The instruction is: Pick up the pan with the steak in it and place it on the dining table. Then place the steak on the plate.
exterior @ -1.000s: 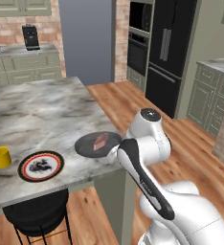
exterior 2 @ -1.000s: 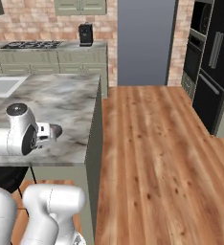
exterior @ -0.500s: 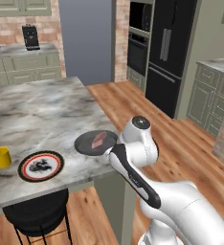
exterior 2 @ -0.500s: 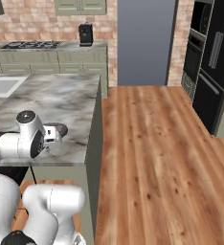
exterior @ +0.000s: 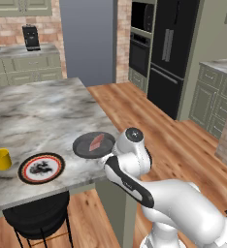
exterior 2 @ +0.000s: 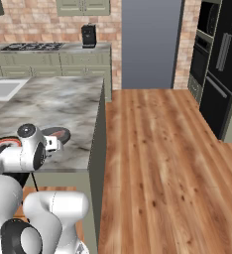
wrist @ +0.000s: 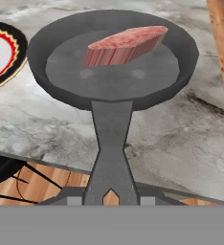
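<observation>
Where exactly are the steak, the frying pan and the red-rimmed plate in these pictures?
steak (wrist: 126,44), hand view, middle of the meat's top face.
pan (wrist: 111,127), hand view, on its handle near the bowl.
plate (exterior: 41,168), left base view, patterned centre of the plate.

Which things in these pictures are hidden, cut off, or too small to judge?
- Gripper: hand view, fingertips cut off by the bottom band at the pan handle.
- Plate: hand view, cut by the left edge.
- Steak: left base view, too small for detail.
- Pan: right base view, mostly behind the arm.
</observation>
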Motion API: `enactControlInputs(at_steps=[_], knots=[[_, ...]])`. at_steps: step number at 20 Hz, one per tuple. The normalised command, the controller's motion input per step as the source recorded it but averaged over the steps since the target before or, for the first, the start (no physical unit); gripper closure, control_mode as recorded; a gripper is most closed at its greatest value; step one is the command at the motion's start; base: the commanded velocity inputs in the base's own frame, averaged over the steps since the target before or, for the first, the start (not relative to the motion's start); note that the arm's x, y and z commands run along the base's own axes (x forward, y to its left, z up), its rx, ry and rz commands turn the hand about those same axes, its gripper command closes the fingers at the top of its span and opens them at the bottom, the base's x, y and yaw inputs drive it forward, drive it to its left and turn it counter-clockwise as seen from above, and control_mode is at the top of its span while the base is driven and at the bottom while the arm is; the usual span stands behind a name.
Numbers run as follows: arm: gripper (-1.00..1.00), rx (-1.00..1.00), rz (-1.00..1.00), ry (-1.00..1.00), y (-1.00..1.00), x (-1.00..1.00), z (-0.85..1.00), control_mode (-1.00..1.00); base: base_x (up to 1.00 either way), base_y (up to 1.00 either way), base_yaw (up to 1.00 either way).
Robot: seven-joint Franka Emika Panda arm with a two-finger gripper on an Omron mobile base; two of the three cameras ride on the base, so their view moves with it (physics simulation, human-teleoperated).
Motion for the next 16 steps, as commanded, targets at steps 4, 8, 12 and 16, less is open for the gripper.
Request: enactControlInputs(at_steps=[4, 8, 12, 16], knots=[[1.0, 0.02, 0.0, 0.0, 0.05, 0.0, -0.03, -1.0, 0.0, 0.0, 0.0], [1.0, 0.0, 0.0, 0.0, 0.0, 0.01, -0.01, -1.0, 0.0, 0.0, 0.0], [1.0, 0.0, 0.0, 0.0, 0.06, 0.04, -0.18, -1.0, 0.0, 0.0, 0.0], [1.0, 0.0, 0.0, 0.0, 0.12, 0.09, -0.23, -1.0, 0.0, 0.0, 0.0]])
